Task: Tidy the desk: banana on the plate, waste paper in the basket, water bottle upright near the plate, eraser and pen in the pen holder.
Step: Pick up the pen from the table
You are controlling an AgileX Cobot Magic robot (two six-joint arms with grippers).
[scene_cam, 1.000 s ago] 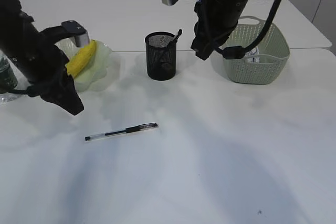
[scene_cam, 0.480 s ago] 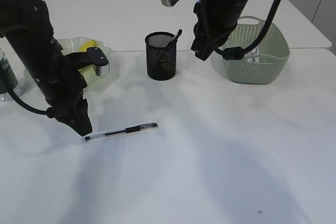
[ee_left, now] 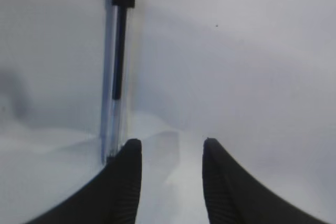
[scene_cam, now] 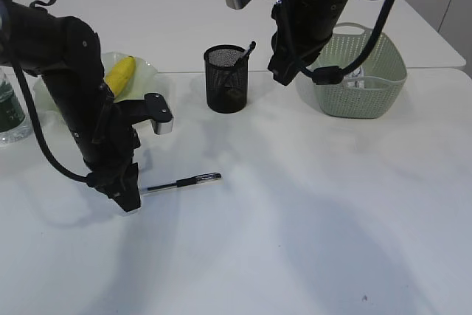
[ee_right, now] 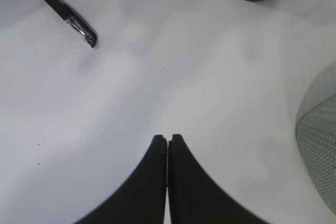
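So on my end the left gripper [scene_cam: 130,201] is down at the bench [scene_cam: 310,212], fingers parted with just bare white surface between them, and the pen [scene_cam: 181,181] lies right beside the left finger [ee_left: 123,182], touching or nearly so at its clear end, not between the two. The pen's a cheap clear-barrel stick type, dark ink tube showing through, black grip section further along, lying flat and a bit diagonal out in front of the pen holder [scene_cam: 226,79]. That holder is a black mesh cup standing upright in the middle, with something thin and dark poking out over its rim. The banana [scene_cam: 121,75] is yellow and sitting in the plate [scene_cam: 147,71], the pale green wavy glass one, behind the left arm. The water bottle [scene_cam: 10,112] is at the far left edge, mostly cut off, green label showing, looks upright. The sage green basket [scene_cam: 369,79] is off to the right with something white visible through its wall. The right gripper [ee_right: 167,145] hangs up high between holder and basket, fingers pressed together on nothing; its wrist view sees the pen's far tip way below.
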